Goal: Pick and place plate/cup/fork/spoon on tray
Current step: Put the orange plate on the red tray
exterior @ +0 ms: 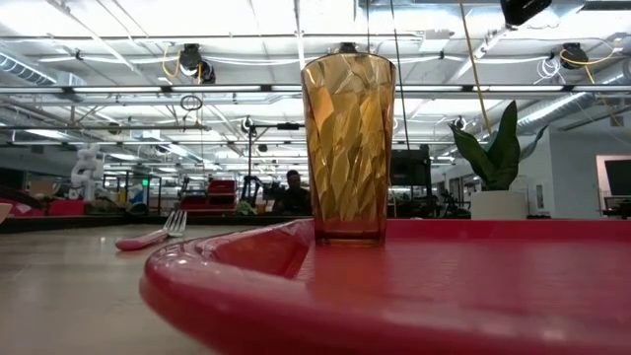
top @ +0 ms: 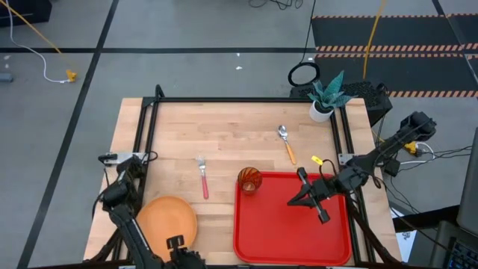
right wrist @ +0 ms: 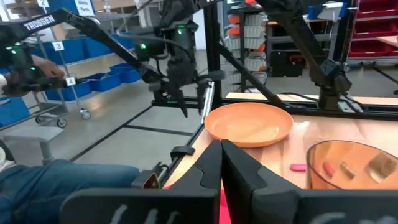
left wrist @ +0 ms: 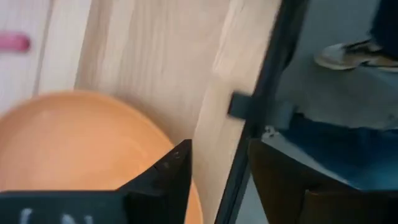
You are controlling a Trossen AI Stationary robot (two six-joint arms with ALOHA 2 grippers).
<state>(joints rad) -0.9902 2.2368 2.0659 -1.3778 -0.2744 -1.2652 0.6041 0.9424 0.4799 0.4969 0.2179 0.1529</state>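
Tray (top: 291, 239) sits at the near right of the table (top: 224, 127). Cup (top: 249, 180) stands upright inside it, in the tray's far-left corner, just inside the rim; low view shows its base flat on the tray floor.

Plate (top: 166, 222) lies on the bare wood at the near left corner, well apart from the tray, close to the table's near edge and the black frame rail (left wrist: 258, 106) there. Fork (top: 202, 178) lies on the wood between plate and tray, tines pointing to the far side, handle near; touching neither. Spoon (top: 287, 144) lies on the wood just beyond the tray's far rim, bowl to the far side, orange handle angled toward the tray; off the tray.

Left gripper (top: 176, 243) is at the plate's near rim. Left wrist view shows one dark finger (left wrist: 168, 177) over the plate's edge and the other out past the table edge, a clear gap between them, so fingers are apart; can't tell whether either touches the plate.

Right gripper (top: 297, 199) hovers over the middle of the tray, fingers pressed together, holding nothing, pointing toward the cup and plate.

Around: white pot with a green plant (top: 326, 99) at the far right corner, clear of everything. A person's shoe (left wrist: 354, 55) shows on the floor past the table edge by the plate.
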